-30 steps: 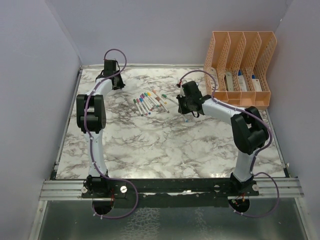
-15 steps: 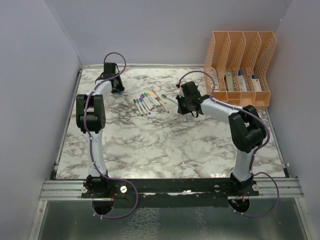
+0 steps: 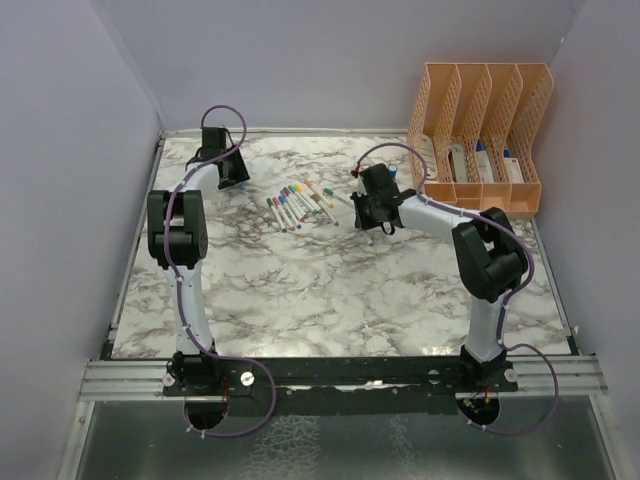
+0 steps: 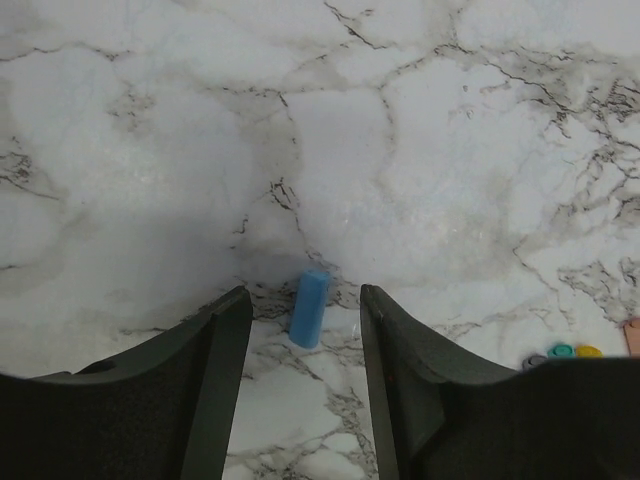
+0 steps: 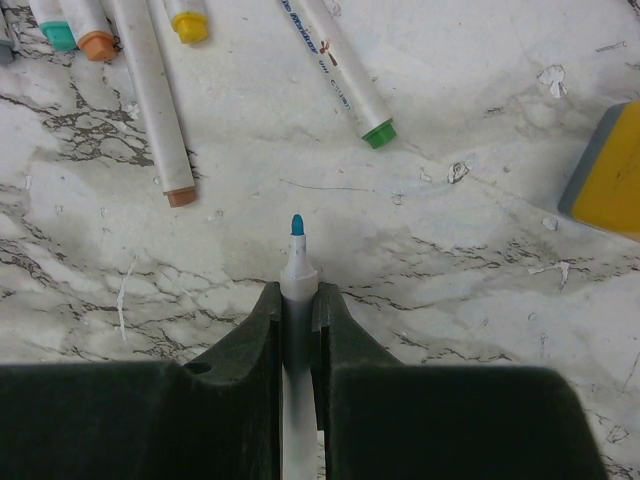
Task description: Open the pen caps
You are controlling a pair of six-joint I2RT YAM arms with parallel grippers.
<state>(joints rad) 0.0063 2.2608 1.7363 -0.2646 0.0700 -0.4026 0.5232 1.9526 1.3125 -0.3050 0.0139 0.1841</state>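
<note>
My right gripper (image 5: 296,295) is shut on a thin white pen (image 5: 297,262) whose blue tip is bare and points at the table. In the top view this gripper (image 3: 364,216) sits just right of the row of capped pens (image 3: 300,203). My left gripper (image 4: 303,295) is open and low over the table, with a loose blue cap (image 4: 310,307) lying between its fingertips, untouched. In the top view it (image 3: 230,174) is at the back left. A green-capped pen (image 5: 340,68) and teal (image 5: 58,35), orange (image 5: 97,45) and yellow (image 5: 187,25) caps lie ahead of the right gripper.
An orange file rack (image 3: 480,135) stands at the back right. A yellow block (image 5: 610,175) lies right of the right gripper. Teal (image 4: 560,351) and yellow (image 4: 588,351) caps show at the left wrist view's lower right. Grey walls close in the table (image 3: 330,290).
The left arm's elbow has swung left and its gripper has barely shifted. The right gripper has sunk a little, still holding the pen.
</note>
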